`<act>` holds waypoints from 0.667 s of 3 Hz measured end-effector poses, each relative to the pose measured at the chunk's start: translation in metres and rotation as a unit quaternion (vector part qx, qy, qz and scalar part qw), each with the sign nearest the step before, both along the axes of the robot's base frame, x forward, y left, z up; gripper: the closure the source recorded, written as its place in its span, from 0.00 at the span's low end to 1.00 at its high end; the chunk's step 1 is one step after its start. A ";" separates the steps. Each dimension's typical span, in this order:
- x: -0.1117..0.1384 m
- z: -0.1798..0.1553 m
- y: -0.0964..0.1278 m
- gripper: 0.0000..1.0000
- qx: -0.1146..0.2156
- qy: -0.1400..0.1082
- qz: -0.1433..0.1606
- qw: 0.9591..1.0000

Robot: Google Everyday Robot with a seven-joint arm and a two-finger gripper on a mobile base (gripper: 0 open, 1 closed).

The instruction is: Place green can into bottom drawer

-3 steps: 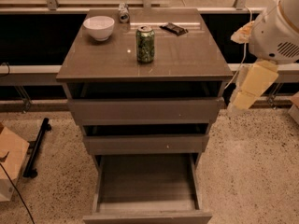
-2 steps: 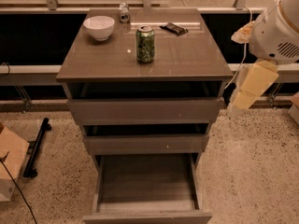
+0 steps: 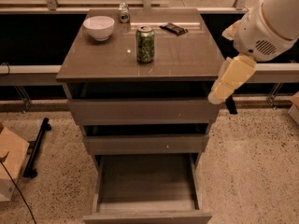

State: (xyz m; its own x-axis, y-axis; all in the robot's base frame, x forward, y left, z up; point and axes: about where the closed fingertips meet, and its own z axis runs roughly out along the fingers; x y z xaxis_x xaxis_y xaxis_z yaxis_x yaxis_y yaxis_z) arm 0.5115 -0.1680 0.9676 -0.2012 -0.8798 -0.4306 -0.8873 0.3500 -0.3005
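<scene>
Countertop point(image 3: 187, 55) with green can point(image 3: 145, 44), gripper point(image 3: 219, 91) off right edge

Warm, dim light from above. The cabinet top point(image 3: 187, 55) bears small glare spots beside the green can point(image 3: 145, 44) and a pale streak near its back edge. The upper drawers point(image 3: 145, 112) gape in deep shadow; the bottom drawer point(image 3: 147, 183) is darker at the back. The gripper point(image 3: 223, 90), at the cabinet's right edge, is brightly lit. Detail is soft throughout.
</scene>
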 end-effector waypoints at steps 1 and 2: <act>0.028 -0.005 0.010 0.00 0.027 -0.017 -0.011 0.999; 0.059 -0.009 0.021 0.00 0.049 -0.029 -0.013 0.998</act>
